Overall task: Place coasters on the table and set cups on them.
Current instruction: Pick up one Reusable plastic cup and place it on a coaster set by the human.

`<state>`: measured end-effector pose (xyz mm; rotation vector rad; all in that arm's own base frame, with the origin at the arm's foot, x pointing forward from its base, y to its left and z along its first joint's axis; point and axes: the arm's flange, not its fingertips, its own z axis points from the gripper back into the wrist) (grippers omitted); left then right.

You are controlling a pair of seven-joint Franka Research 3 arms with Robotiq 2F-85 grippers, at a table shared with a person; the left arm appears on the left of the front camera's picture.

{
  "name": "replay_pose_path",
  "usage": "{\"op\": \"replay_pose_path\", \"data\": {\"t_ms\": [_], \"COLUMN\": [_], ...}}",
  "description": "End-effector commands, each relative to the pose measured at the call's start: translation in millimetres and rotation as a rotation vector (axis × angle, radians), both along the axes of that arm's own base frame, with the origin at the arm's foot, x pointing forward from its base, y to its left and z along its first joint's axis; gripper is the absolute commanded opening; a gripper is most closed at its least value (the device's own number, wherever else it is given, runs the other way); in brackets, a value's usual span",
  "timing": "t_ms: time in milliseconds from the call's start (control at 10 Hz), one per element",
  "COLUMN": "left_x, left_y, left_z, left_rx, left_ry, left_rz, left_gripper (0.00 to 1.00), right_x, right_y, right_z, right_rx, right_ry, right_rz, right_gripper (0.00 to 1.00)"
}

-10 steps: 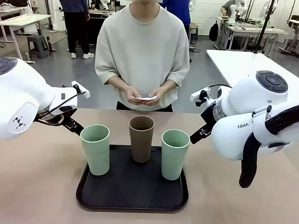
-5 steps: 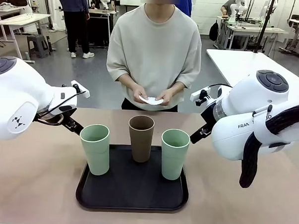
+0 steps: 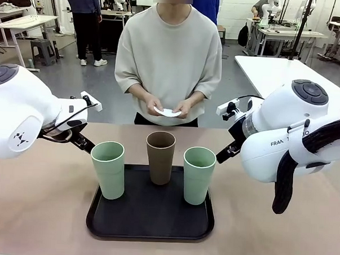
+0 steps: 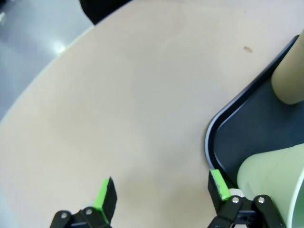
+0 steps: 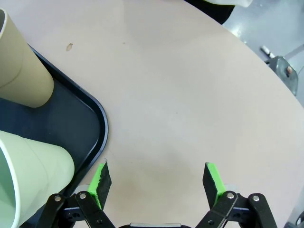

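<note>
The person at twelve o'clock holds the coasters, so the cups wait on the tray. Left gripper at nine, right gripper at three: both spread, empty.

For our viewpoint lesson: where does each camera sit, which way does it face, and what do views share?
Front: between the arms, facing the person across the table; both arms show.
Left wrist: looks down on table and tray; open left hand shows.
Right wrist: likewise; open right hand shows.
Shared: tray, brown cup.
</note>
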<state>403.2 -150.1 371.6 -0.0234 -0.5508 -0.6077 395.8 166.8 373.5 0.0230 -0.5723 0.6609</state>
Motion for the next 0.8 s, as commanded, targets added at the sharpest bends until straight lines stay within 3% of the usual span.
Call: {"op": "replay_pose_path", "data": {"t_ms": [0,200,300,400,500,700], "left_x": [0.0,0.0,0.0,7.5,8.6,-20.0], "left_y": [0.0,0.0,0.0,7.0,16.4,27.1], "left_z": [0.0,0.0,0.0,27.1,61.5,105.8], "left_rx": [0.0,0.0,0.0,0.014,0.012,0.033], "left_ry": [0.0,0.0,0.0,-0.088,-0.107,-0.05], "left_rz": [0.0,0.0,0.0,0.026,0.037,0.036], "left_gripper": [1.0,1.0,1.0,1.0,1.0,1.0], "right_x": [0.0,0.0,0.5,4.7,5.3,-18.2], "right_y": [0.0,0.0,-1.6,-12.8,-25.7,-38.1], "right_z": [0.0,0.0,17.4,44.7,70.4,96.3], "right_rx": [0.0,0.0,-0.035,0.011,0.02,-0.029], "right_ry": [0.0,0.0,-0.014,-0.047,-0.018,0.119], "right_rz": [0.0,0.0,-0.088,-0.161,-0.217,-0.256], "right_gripper": [1.0,1.0,1.0,1.0,1.0,1.0]}}
